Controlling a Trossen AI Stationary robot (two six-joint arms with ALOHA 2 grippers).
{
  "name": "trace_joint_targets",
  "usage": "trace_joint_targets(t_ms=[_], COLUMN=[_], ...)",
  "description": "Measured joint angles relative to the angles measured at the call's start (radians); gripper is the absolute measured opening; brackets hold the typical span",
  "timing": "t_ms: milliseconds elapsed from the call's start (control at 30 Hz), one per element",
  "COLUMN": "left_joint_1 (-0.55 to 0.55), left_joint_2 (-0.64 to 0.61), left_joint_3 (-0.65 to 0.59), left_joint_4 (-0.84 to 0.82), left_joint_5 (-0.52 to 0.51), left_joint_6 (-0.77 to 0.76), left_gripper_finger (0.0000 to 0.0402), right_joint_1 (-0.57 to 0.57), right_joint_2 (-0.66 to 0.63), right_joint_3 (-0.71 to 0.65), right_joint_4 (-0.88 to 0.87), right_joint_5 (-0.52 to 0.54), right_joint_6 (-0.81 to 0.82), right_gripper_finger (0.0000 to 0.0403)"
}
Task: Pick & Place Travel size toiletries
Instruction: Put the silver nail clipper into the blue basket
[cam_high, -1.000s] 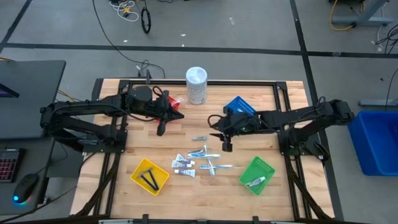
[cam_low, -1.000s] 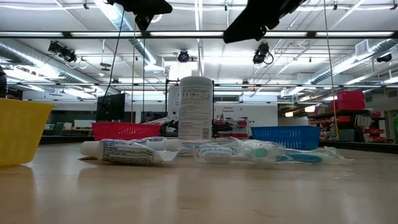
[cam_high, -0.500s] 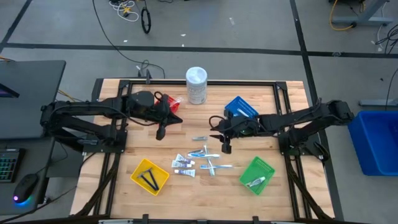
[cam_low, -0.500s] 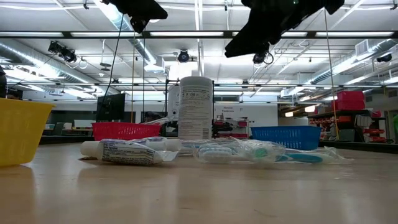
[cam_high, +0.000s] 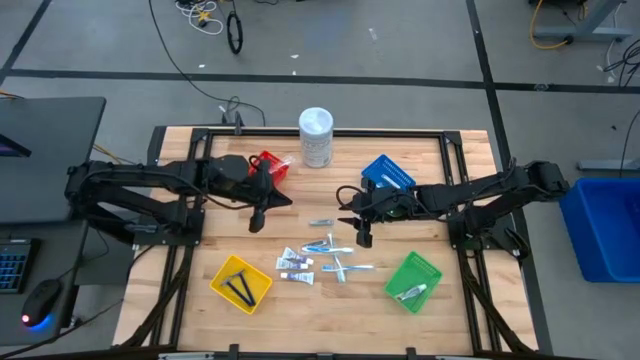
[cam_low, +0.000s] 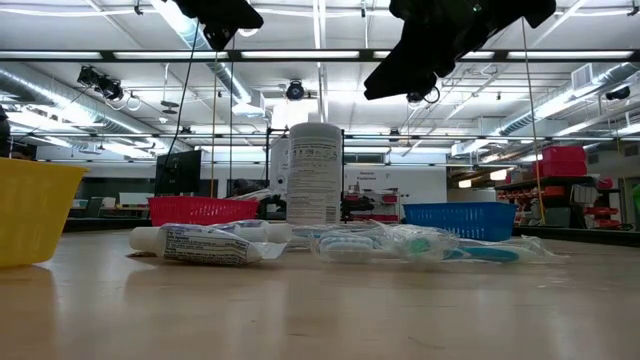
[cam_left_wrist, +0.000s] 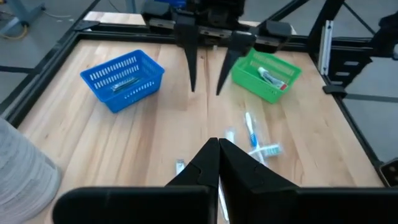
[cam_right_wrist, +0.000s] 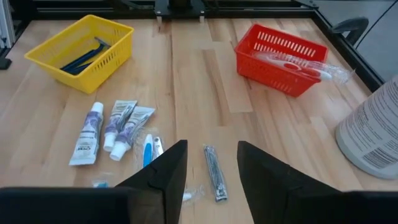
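Grey floor (cam_high: 400, 40) with cables; possibly shelving under ceiling strip lights (cam_low: 330, 55).

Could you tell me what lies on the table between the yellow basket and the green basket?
The loose toiletries, white tubes and blue-and-white sticks, lie between the yellow basket and green basket; the high view shows it.

**Item count on the table**

Four baskets are seen: red (cam_right_wrist: 281, 60), yellow (cam_right_wrist: 79, 51), blue (cam_left_wrist: 122, 78), green (cam_left_wrist: 266, 74). Three white tubes (cam_right_wrist: 115, 129) are counted, two metal clippers (cam_right_wrist: 214, 172), one tall white container (cam_high: 316, 137).
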Motion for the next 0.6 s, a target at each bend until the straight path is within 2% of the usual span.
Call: trace_joint_targets(t_ms=[167,433,600], left_joint_1=[-0.032,-0.062,-0.066], left_joint_2=[0.000,0.020,0.017], left_joint_3=[0.000,-0.002,-0.134], left_joint_4=[0.002,0.002,0.177], left_joint_5=[0.021,-0.002,0.013], left_joint_6=[0.007,0.018,-0.035], left_gripper_finger=[0.0004,0.0007,0.0007], right_joint_1=[0.000,0.000,0.000], right_joint_2=[0.000,0.000,0.000], right_joint_3=[0.000,0.000,0.000], right_joint_4=[0.000,0.000,0.001], right_joint_5=[0.000,0.000,0.000], right_joint_6=[0.000,0.001,0.003], right_gripper_finger=[0.0141,0.0119,0.0105])
